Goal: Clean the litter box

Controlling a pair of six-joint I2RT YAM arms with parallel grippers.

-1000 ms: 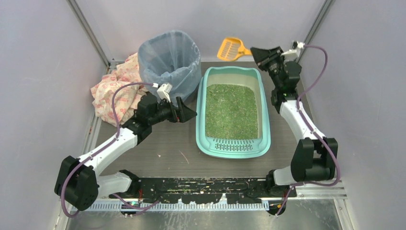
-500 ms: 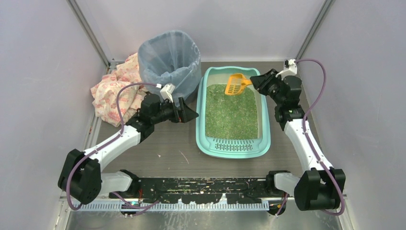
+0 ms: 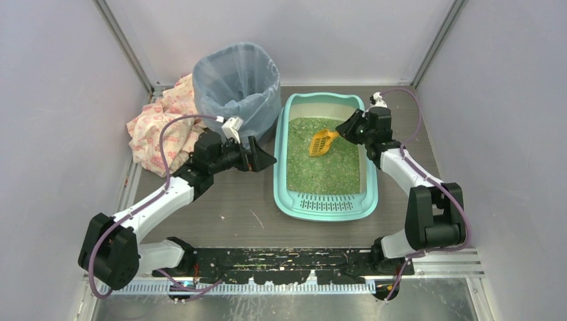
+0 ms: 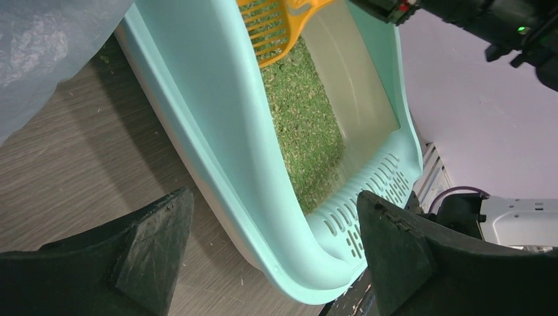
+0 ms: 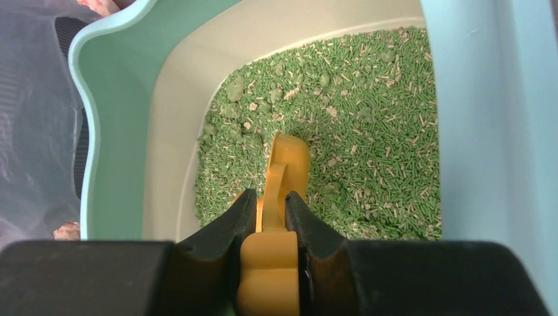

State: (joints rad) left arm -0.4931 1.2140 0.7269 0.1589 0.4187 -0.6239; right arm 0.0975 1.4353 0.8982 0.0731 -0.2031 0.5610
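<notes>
On the far left a pink patterned cloth [image 3: 157, 127] lies bunched up on the table [image 3: 234, 207]. Just beside it stands a round bin [image 3: 262, 107] with a thin blue bag inside it. I cannot tell what is in the bag.

The left gripper [image 3: 267, 160] hangs in front of the bin. Its jaws are wide open, hold nothing, and point at the left side of the litter box [image 3: 279, 167].

The litter box sits in the middle of the table with its grate step [image 3: 331, 202] at the near end. It is full of green litter [image 3: 327, 170], with some lumps [image 5: 243, 99] near the far corner.

The right gripper [image 3: 342, 132] is closed on the handle of the orange scoop [image 3: 323, 142]. The scoop's front end hangs just above the litter.

A second ago the right arm held the scoop up high, over the far end of the box. Now the scoop is low over the litter. The left arm has hardly moved.
</notes>
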